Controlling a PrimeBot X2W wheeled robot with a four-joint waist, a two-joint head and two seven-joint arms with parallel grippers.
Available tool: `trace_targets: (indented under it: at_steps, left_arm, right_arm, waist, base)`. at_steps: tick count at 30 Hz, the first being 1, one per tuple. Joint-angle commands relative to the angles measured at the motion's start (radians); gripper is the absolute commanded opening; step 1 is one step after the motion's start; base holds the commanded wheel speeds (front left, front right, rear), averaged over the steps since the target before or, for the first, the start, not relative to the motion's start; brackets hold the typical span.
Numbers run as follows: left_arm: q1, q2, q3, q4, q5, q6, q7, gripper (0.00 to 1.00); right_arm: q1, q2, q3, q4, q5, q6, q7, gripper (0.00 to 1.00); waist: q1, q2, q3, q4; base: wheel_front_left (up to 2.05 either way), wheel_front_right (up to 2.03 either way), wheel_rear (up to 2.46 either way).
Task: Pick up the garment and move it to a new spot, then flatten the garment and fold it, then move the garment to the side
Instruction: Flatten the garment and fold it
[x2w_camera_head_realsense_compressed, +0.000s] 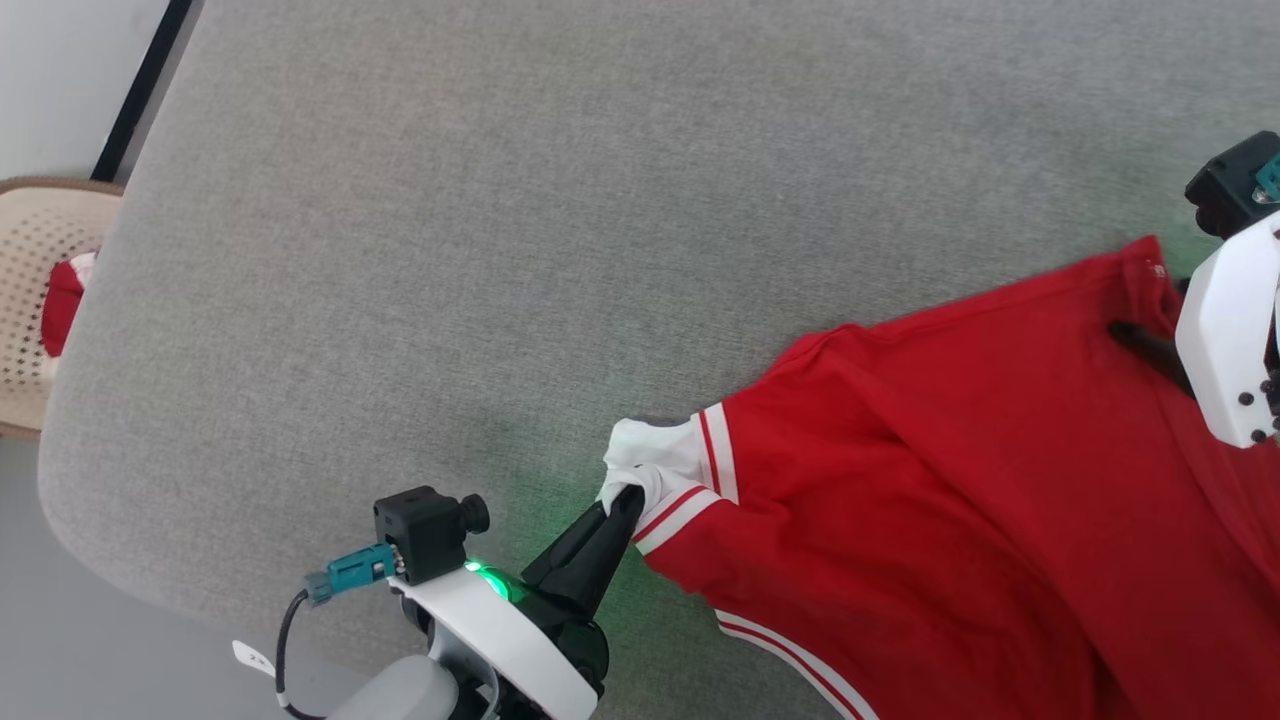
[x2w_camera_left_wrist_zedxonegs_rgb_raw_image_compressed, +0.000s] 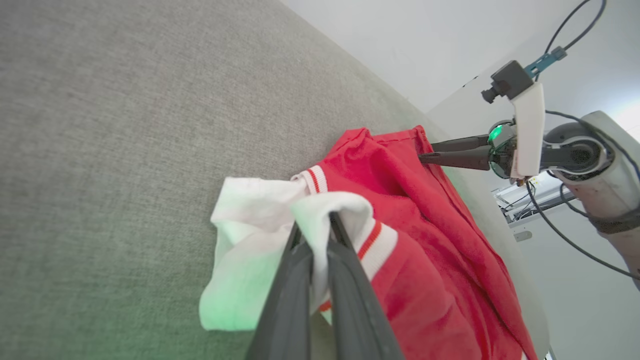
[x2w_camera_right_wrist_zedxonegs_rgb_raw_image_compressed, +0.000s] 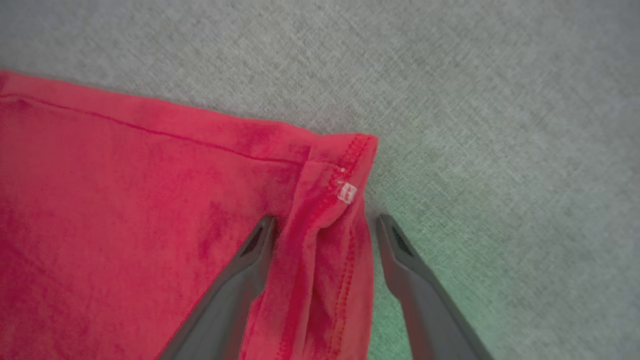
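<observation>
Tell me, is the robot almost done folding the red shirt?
Not yet. The shirt lies on the grey fabric surface, spread but rumpled. The left gripper pinches a white sleeve; the right gripper is open, fingers astride a red corner. Flattening, folding and moving it aside are all left.

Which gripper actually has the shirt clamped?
The left gripper: fingers shut on the garment, at its white sleeve. The right gripper has open fingers straddling a red corner.
</observation>
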Motion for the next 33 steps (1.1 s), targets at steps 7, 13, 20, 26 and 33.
trace_targets:
  at_steps: [7, 13, 20, 26, 33]
  left_arm:
    - [-0.018, -0.015, -0.003, 0.027, 0.004, -0.013, -0.01, 0.0]
    - [-0.024, -0.014, -0.001, 0.046, -0.009, -0.015, -0.013, 0.0]
    - [-0.038, 0.017, 0.038, 0.06, -0.036, -0.016, -0.015, 0.0]
    - [-0.171, 0.08, 0.044, 0.047, -0.07, -0.017, 0.022, 0.0]
    - [-0.495, 0.081, 0.115, 0.14, -0.178, -0.017, 0.079, 0.0]
  right_arm:
    - [0.003, -0.029, 0.182, 0.042, 0.078, 0.002, 0.024, 0.0]
    - [-0.046, -0.017, 0.182, 0.079, 0.116, 0.0, -0.065, 0.0]
    - [-0.117, 0.049, 0.09, 0.154, 0.18, 0.0, -0.253, 0.0]
    - [-0.203, 0.103, -0.02, 0.252, 0.186, 0.0, -0.42, 0.0]
    - [-0.364, 0.198, -0.202, 0.432, 0.224, 0.0, -0.597, 0.0]
  waist:
    - [0.0, 0.0, 0.011, 0.012]
    - [0.0, 0.0, -0.011, -0.002]
    - [0.0, 0.0, -0.075, -0.054]
    - [0.0, 0.0, -0.109, -0.107]
    - [0.0, 0.0, -0.086, -0.172]
  base:
    - [0.0, 0.0, 0.0]
    - [0.0, 0.0, 0.0]
    - [0.0, 0.0, 0.0]
    - [0.0, 0.0, 0.0]
    - [0.0, 0.0, 0.0]
